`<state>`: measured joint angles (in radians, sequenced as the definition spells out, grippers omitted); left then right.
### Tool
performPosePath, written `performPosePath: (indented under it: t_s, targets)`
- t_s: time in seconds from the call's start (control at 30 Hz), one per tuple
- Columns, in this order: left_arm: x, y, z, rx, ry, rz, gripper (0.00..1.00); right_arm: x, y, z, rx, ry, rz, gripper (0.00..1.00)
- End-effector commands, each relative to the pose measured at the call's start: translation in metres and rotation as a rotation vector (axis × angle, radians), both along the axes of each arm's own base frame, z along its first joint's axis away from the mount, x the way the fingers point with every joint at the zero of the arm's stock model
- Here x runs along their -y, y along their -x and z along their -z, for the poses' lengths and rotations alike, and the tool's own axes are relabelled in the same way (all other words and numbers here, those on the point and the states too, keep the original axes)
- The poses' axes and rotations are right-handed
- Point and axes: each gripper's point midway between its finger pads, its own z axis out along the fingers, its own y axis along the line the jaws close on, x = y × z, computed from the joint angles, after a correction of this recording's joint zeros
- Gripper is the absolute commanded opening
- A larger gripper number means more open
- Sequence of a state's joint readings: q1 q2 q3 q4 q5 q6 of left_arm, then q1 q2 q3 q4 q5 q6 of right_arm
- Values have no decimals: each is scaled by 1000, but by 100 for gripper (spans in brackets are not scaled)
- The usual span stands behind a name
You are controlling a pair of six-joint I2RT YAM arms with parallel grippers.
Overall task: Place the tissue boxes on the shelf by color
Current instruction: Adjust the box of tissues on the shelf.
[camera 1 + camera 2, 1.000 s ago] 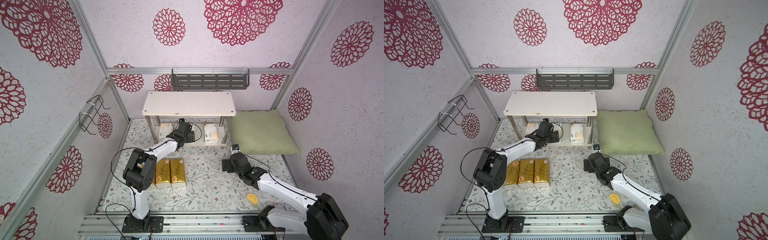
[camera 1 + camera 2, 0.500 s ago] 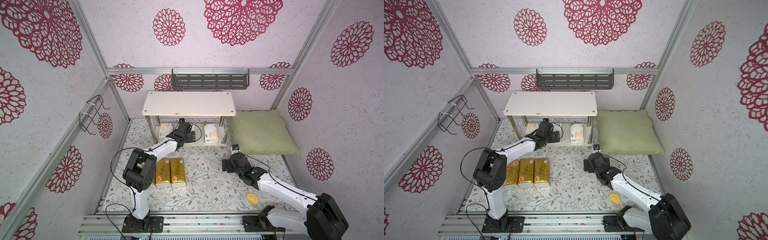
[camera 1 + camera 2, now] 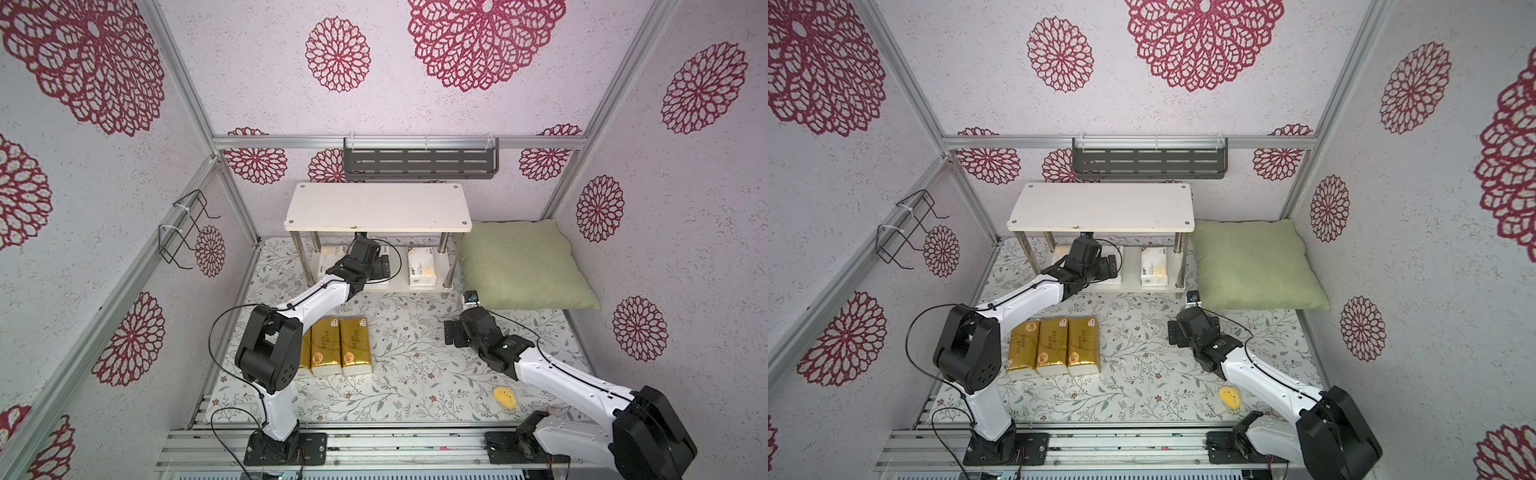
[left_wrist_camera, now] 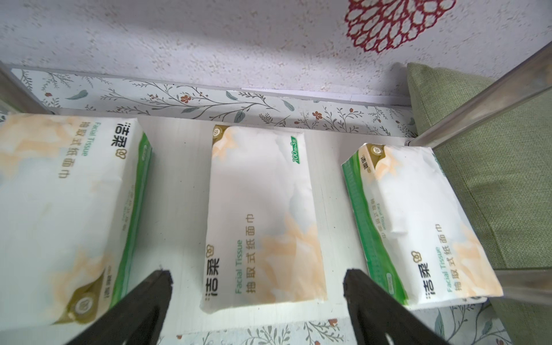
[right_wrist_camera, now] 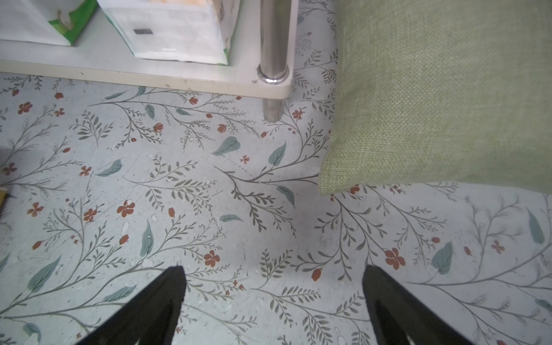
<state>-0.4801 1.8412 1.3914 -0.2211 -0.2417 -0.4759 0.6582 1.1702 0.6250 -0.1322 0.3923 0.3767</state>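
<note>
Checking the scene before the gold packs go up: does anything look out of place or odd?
A small yellow object lies loose on the floral mat near the right arm's base; I cannot tell what it is. The top board of the shelf has a small dark mark on its front edge.

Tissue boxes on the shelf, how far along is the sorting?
Done: three white-and-green packs lie on the shelf's lower board. In hand: nothing; the left gripper is open by the middle pack, the right gripper open above the floor. Left: three gold packs on the floor; the top board is bare.
</note>
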Motion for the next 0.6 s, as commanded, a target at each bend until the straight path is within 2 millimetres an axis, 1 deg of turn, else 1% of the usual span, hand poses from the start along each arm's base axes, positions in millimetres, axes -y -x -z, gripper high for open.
performPosePath:
  t_s: [0.0, 0.17, 0.3, 0.4, 0.47, 0.57]
  targets:
    - [1, 9, -11, 19, 14, 4, 97, 0, -1, -8, 31, -14, 12, 99]
    - [2, 23, -16, 21, 17, -1, 97, 0, -2, -10, 36, -19, 11, 99]
    - [2, 40, -23, 24, 10, -18, 97, -1, -2, -11, 39, -22, 10, 99]
    - [4, 58, -28, 37, -23, -31, 97, -1, -2, -11, 37, -22, 11, 99]
    - [0, 73, -30, 21, -44, -54, 97, -1, -1, -11, 37, -23, 9, 99]
    - [-10, 99, -23, -29, -89, -78, 97, 1, 0, -13, 42, -18, 12, 99]
